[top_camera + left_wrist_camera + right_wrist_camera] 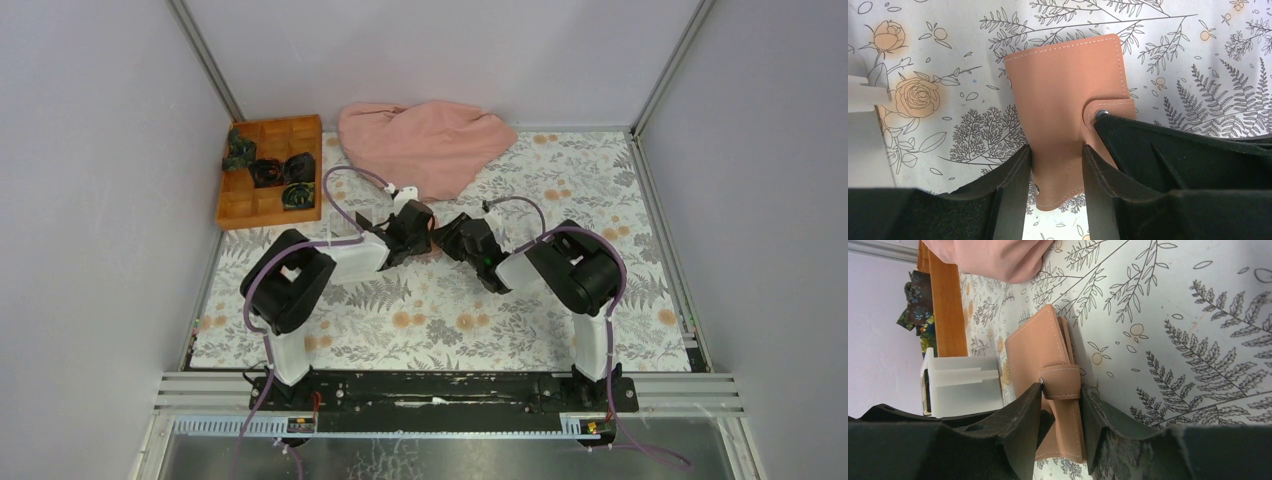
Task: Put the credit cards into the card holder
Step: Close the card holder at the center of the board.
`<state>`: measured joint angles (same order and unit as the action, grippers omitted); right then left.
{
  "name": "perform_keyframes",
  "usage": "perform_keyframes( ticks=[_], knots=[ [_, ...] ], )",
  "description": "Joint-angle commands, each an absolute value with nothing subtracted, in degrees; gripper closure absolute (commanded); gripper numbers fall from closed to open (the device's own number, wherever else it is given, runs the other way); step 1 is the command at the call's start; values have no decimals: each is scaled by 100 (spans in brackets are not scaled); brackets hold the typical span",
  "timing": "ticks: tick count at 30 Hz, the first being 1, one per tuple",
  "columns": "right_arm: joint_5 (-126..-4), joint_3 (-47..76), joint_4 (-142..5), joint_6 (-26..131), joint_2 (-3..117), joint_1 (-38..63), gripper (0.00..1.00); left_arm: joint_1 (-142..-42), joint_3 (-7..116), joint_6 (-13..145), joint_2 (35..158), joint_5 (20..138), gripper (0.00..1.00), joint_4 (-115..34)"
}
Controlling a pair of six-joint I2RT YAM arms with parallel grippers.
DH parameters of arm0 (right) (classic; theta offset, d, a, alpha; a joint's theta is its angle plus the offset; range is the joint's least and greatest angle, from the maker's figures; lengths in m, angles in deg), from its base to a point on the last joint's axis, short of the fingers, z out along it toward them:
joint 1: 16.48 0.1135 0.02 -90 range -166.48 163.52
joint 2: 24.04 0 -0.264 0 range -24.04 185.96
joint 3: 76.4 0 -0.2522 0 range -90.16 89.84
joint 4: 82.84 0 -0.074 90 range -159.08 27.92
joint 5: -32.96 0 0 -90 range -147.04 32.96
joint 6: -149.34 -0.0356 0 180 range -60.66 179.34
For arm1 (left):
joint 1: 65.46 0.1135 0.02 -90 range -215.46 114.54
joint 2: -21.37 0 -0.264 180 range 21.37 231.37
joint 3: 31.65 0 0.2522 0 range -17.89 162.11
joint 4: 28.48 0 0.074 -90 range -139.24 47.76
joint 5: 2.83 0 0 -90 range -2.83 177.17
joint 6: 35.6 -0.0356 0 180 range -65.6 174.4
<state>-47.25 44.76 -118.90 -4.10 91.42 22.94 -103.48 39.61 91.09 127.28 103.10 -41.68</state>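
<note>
card holder (1063,95) — centre of the top view, flat on the mat (938,45), strap (1060,382) snapped shut | left gripper (1056,152) — jaws partly closed around it, pinch unclear | right gripper (1062,392): jaws flank the strap, pinch unclear | progress: looks barely begun, opening and all card loading remain

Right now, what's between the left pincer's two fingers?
The card holder, closed by its strap, sits between the fingers of the left pincer; the left wrist view shows it. Whether they pinch it is unclear.
</note>
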Motion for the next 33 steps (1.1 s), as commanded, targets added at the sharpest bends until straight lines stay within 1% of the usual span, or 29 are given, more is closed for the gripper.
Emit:
perform_keyframes(
  ticks=[1,12,22,24,33],
  knots=[
    [-5576,4371,-9646,-13,9775,2658,58,-10554,3743,8913,13422,9233,54,-4944],
    [-5712,3900,-9008,147,10141,2644,60,-10501,3844,8824,13863,8977,54,-4955],
    [-6182,3639,-8706,32,10608,2483,67,-10483,3749,8894,14115,8787,54,-4808],
    [-6200,3549,-8574,36,10681,2483,70,-10475,3753,8890,14152,8764,54,-4796],
    [-6381,3367,-8327,60,10884,2466,75,-10450,3756,8912,14312,8736,54,-4828]
  ],
)
